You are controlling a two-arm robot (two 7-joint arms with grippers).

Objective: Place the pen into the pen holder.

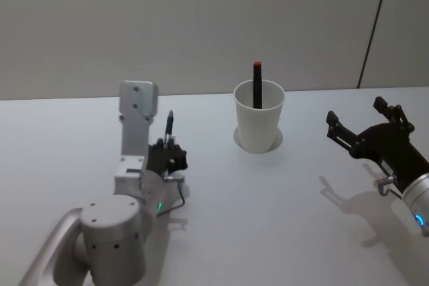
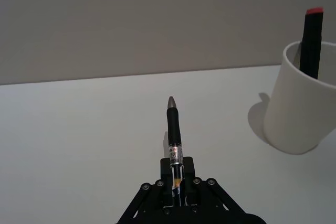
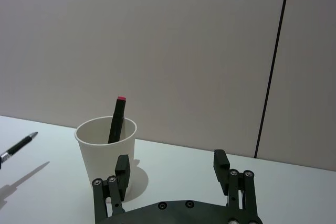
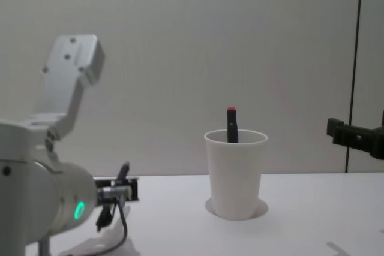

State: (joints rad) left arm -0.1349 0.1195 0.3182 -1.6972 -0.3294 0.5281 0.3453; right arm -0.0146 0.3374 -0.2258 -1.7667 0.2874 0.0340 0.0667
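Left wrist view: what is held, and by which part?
The left tool clamps a black, grey-tipped pen by its clear barrel; the right tool holds nothing.

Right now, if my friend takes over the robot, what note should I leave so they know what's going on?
Left tool: shut on the pen, held to the left of the paper cup.
Right tool: open, empty, to the right of the cup.
Cup: upright on the table, with a red-topped black marker inside.
Done: pen grasped.
Left: carry it over the cup and drop it in.
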